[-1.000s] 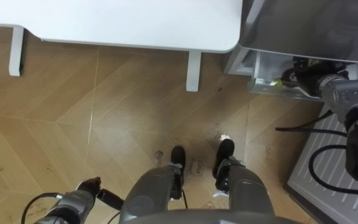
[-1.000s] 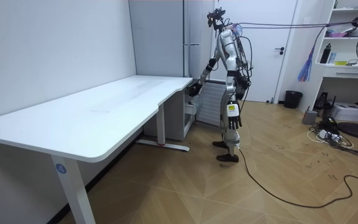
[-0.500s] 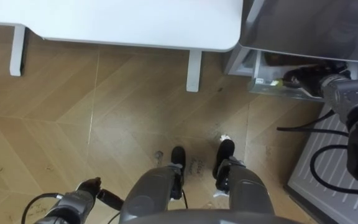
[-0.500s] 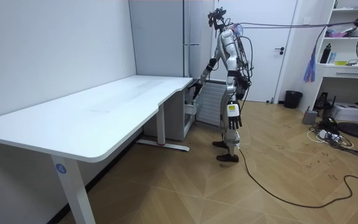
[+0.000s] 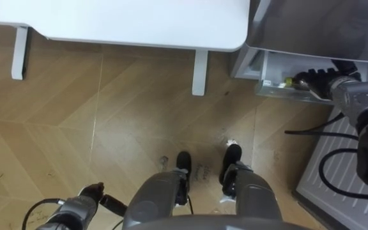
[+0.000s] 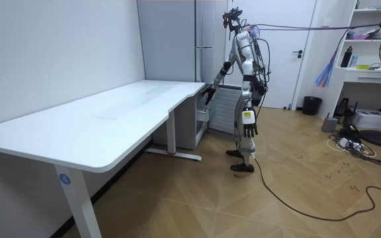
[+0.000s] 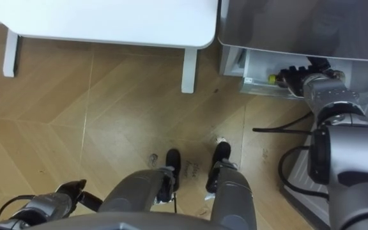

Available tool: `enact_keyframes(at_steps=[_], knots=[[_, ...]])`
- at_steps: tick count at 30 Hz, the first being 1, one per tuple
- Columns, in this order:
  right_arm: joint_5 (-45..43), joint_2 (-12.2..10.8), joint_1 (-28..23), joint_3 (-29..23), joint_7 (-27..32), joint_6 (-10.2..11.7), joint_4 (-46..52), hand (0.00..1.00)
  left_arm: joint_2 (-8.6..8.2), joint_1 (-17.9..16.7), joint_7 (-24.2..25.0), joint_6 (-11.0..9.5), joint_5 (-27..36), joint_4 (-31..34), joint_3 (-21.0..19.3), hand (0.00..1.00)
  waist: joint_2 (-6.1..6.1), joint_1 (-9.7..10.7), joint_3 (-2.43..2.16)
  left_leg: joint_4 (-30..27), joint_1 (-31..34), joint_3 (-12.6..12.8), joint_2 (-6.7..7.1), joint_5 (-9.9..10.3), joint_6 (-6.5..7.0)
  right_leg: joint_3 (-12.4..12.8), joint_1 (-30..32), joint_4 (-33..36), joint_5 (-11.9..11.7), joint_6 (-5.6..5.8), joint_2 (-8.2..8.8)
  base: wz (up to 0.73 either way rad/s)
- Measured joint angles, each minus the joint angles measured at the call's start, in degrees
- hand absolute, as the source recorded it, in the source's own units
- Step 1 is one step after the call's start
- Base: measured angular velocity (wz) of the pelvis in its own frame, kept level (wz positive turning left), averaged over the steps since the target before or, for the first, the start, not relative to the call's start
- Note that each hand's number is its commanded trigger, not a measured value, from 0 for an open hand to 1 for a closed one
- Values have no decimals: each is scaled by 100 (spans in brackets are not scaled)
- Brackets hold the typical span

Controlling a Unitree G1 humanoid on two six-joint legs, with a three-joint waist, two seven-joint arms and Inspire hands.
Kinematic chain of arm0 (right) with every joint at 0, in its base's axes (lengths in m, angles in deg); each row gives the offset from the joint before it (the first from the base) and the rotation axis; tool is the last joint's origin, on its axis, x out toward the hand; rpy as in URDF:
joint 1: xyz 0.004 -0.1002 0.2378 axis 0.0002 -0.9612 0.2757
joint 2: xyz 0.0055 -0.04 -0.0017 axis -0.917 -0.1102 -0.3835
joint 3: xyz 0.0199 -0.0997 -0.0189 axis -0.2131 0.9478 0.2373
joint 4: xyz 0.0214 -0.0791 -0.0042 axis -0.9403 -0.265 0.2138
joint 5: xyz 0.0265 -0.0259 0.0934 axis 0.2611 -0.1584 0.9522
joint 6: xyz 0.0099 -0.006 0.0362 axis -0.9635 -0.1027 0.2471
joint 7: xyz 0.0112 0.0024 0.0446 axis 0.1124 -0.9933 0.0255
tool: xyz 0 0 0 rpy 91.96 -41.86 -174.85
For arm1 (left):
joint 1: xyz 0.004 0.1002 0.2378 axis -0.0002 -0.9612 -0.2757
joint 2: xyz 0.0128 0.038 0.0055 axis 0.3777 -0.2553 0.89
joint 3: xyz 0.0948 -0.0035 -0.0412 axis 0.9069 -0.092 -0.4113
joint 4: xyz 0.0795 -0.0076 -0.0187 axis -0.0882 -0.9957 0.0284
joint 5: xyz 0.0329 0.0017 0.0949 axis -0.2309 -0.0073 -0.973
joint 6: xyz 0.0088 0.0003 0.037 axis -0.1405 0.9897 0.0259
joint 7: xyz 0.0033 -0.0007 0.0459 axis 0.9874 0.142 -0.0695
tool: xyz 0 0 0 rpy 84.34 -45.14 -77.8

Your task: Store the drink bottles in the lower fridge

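The robot stood at the fridge [image 5: 312,29], right hand [image 5: 319,79] inside by a drink [image 5: 288,81], its grip unclear; left hand [image 5: 89,191] hung loosely open

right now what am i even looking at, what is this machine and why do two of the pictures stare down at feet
This is a humanoid robot standing on a wooden floor between a white desk and an open fridge. Two pictures come from a stereo camera on its head that looks down, so you see its own knees and feet. The third comes from a camera standing across the room. Its right hand reaches into the fridge's lower compartment, beside something small with a yellow tip. I cannot tell whether its fingers hold anything there. Its left hand hangs low at its side, fingers relaxed, holding nothing.
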State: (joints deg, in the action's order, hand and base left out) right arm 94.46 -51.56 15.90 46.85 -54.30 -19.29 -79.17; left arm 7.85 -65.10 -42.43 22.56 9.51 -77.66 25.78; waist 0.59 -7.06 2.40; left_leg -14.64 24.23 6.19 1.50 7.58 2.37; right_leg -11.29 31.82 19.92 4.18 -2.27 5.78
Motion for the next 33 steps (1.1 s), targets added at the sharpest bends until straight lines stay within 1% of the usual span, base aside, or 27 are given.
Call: enact_keyframes(at_steps=[6,10,15,17,19,21,22,23,24,26,27,29,30,31,32,33], knots=[[23,-1,0,-30,-3,-58,-2,0,1,7,-7,0,5,0,-5,0,-11,39,5,7,-29,16,5,0,1,-7,-25,1,-4,6,4,0],[33,-8,-17,-31,-3,-179,-141,0,2,8,-14,-12,5,-5,-6,0,-29,49,16,120,-260,20,4,-3,5,-1,-218,-46,12,24,-3,0],[59,-15,-194,-100,-99,-207,-224,0,1,-4,-52,-50,27,0,-60,0,-65,77,20,126,-405,19,-3,-3,6,-40,-459,-211,-6,62,-22,3],[68,-20,-293,-145,-197,-256,-216,0,12,-6,-131,-88,289,3,-129,0,-104,127,12,127,-451,6,1,-3,6,-50,-529,-249,-22,74,-27,5],[76,-34,-441,-168,-258,-282,-180,0,16,-21,-129,-118,391,3,-156,0,-113,189,5,129,-542,-14,-1,-3,6,-95,-688,-344,-34,94,-38,11],[71,-85,-698,-189,-284,-281,20,0,17,-48,-118,-135,389,12,-219,0,-131,208,-13,135,-673,-4,-8,-1,6,-113,-870,-454,-49,112,-83,4],[73,-129,-870,-190,-324,-276,160,0,17,-84,-118,-170,396,9,-238,0,-128,238,-38,134,-744,-4,-12,1,7,-119,-986,-530,-66,126,-89,0],[75,-152,-1040,-193,-391,-271,300,0,22,-103,-129,-209,444,-5,-246,0,-131,258,-47,140,-823,8,-9,1,7,-129,-1074,-553,-66,129,-89,0],[77,-158,-1107,-199,-425,-265,323,0,26,-107,-131,-215,447,-9,-254,0,-130,268,-51,143,-861,10,-7,1,7,-132,-1120,-565,-64,133,-91,0],[86,-194,-1386,-318,-501,-209,327,0,32,-140,-147,-237,449,4,-374,0,-138,298,-106,183,-1016,21,-13,2,7,-145,-1318,-654,-72,149,-108,6],[84,-202,-1443,-318,-509,-201,327,0,33,-150,-156,-239,445,12,-392,0,-139,329,-120,202,-1054,21,-15,2,7,-149,-1361,-670,-72,151,-114,7],[97,-249,-1713,-321,-521,-160,436,0,34,-229,-190,-283,460,16,-466,0,-165,397,-192,309,-1238,18,-24,2,7,-149,-1516,-732,-75,158,-143,0],[135,-248,-1782,-330,-530,-155,454,0,36,-250,-195,-299,464,16,-477,0,-169,413,-202,340,-1298,19,-27,2,7,-152,-1563,-743,-76,159,-153,0],[170,-249,-1924,-399,-572,-133,459,0,37,-302,-226,-336,460,16,-518,0,-166,479,-221,398,-1408,17,-45,8,14,-154,-1693,-805,-74,163,-183,9],[186,-260,-2078,-571,-598,-116,458,0,32,-365,-268,-372,446,37,-646,0,-168,522,-249,462,-1522,36,-73,33,42,-159,-1796,-858,-73,168,-215,5],[187,-262,-2152,-646,-615,-101,458,0,32,-388,-284,-383,443,40,-729,0,-179,521,-264,506,-1578,55,-81,39,41,-152,-1822,-870,-71,166,-231,-4]])
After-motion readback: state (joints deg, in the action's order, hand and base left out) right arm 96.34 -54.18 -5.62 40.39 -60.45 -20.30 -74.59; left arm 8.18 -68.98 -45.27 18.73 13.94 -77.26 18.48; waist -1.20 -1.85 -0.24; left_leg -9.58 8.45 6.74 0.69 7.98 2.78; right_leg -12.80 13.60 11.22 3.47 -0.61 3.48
